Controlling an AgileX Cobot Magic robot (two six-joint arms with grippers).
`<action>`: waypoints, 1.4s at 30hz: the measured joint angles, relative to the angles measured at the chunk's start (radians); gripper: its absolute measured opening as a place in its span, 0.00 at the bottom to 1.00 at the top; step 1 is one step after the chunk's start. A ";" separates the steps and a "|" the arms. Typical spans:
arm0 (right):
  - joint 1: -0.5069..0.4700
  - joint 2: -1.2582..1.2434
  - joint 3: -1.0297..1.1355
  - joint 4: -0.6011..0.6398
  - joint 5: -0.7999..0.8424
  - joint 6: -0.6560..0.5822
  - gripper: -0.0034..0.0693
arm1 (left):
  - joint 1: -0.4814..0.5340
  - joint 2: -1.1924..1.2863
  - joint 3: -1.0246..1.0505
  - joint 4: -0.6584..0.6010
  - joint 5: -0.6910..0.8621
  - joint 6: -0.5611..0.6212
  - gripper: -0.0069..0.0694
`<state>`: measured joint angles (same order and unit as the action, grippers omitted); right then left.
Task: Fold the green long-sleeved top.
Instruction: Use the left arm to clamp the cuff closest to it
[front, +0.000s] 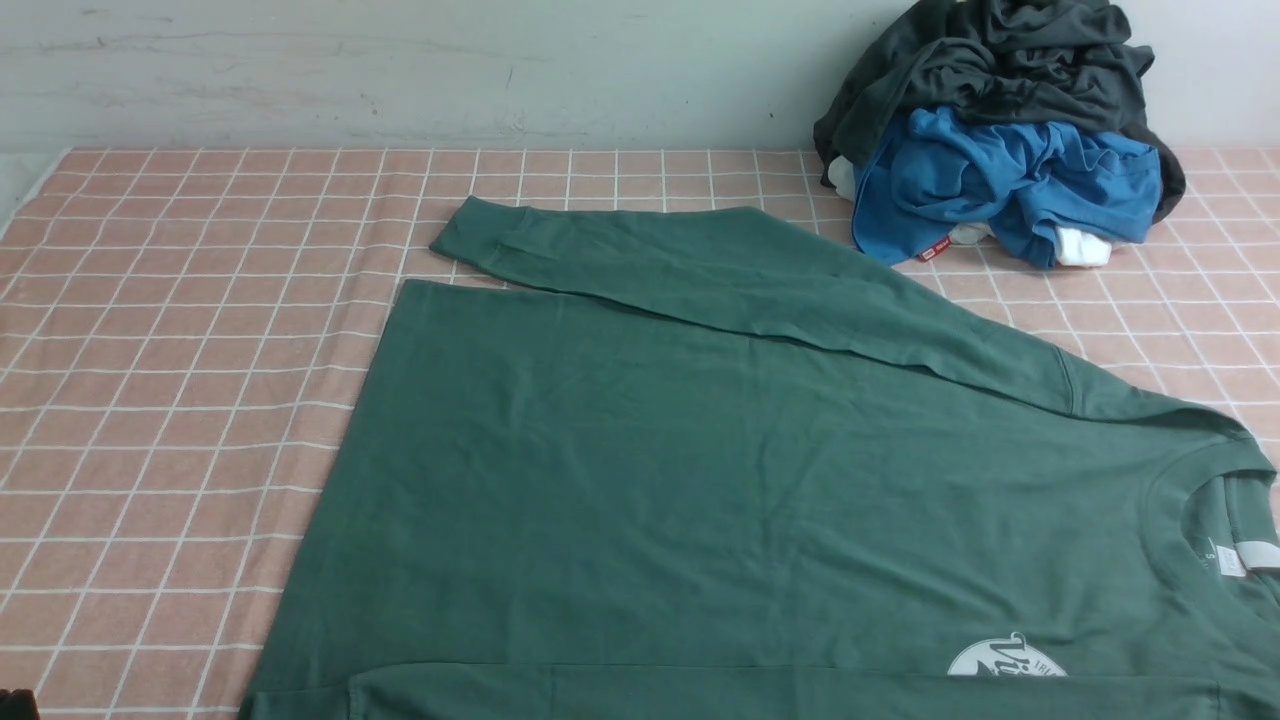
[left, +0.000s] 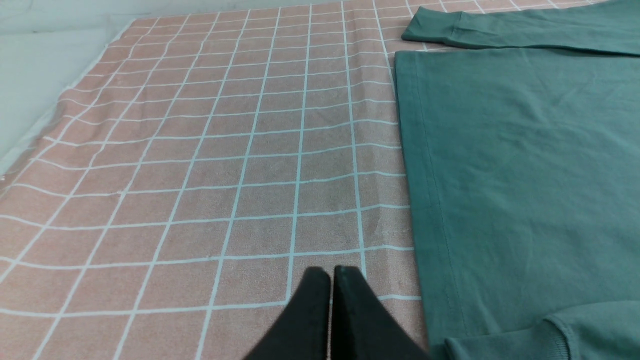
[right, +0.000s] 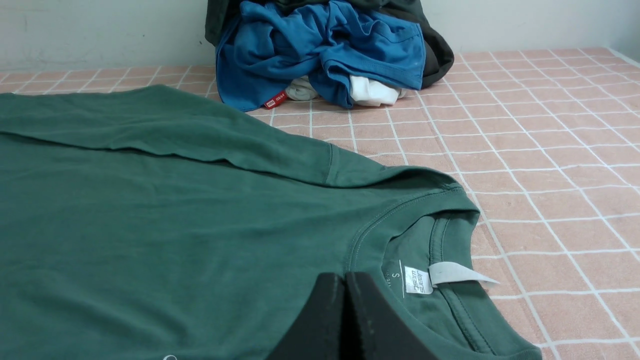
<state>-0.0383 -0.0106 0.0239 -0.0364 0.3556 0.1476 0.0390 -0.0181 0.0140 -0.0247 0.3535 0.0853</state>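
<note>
Front view. Green long-sleeved top (front: 650, 470), large, dark forest-green cotton, crew neck, lies flat and face up on the worktop (front: 180, 330), which is covered in pink cloth with a white grid. Its far sleeve (front: 760, 285) is laid along the far edge of the body. The near sleeve (front: 700, 692) seems to lie along the near edge, partly cut off by the frame. White round logo (front: 1005, 660) and white neck tag (front: 1245, 558) show at the robot's right end. A charcoal-grey garment (front: 1000, 60) and a bright blue garment (front: 1010, 185) are heaped against the wall, apart from the top. Only a sliver of a black tool, likely the left one, is in this view, at the bottom-left corner.

Left wrist view. Left tool (left: 331, 272): 2 black fingers pressed together, nothing between them. It hangs over bare cloth, with the stitched hem (left: 425, 175) of the top just beside it and a cuff close to its tips.

Right wrist view. Right tool (right: 345, 277): fingers pressed together, empty. It sits over the chest of the top, with the ribbed collar (right: 400, 215) and neck tag just beside its tips and the heap well beyond them.

Judgement. The top is spread out and the sleeves look to be brought in, but the body is unfolded at full length, so the fold proper is about to start. Next move calls for the left tool alone to open, drop to the fabric and pinch the hem end. Risk: uneven pull could skew the edge or drag a sleeve out.
</note>
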 joint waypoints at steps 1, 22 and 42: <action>0.000 0.000 0.000 0.004 0.000 0.000 0.03 | 0.000 0.000 0.000 0.000 0.000 0.000 0.09; 0.000 0.000 0.001 0.496 0.004 0.156 0.03 | 0.000 0.000 0.016 -0.567 -0.067 -0.313 0.09; 0.000 0.000 -0.031 0.909 0.017 -0.076 0.03 | 0.000 0.001 -0.164 -1.023 0.013 0.128 0.09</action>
<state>-0.0383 -0.0106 -0.0068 0.8724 0.3721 0.0717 0.0390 -0.0172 -0.1504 -1.0474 0.3668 0.2137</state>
